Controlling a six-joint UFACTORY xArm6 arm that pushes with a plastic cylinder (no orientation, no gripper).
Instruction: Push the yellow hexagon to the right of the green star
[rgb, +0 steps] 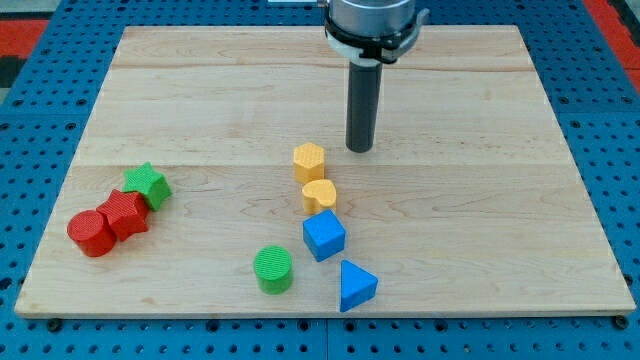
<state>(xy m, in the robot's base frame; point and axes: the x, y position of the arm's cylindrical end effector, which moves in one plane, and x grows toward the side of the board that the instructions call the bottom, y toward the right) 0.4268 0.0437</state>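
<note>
The yellow hexagon (309, 160) stands near the board's middle. The green star (147, 185) lies far to the view's left, touching a red block. My tip (360, 149) is the lower end of the dark rod. It rests on the board just to the right of the yellow hexagon and slightly above it in the view, with a small gap between them.
A yellow heart (319, 194) sits just below the hexagon, then a blue cube (323, 235) and a blue triangle (356, 285). A green cylinder (272, 269) is at the bottom middle. A red star (124, 214) and red cylinder (91, 233) sit beside the green star. The wooden board (480, 200) ends on a blue pegboard.
</note>
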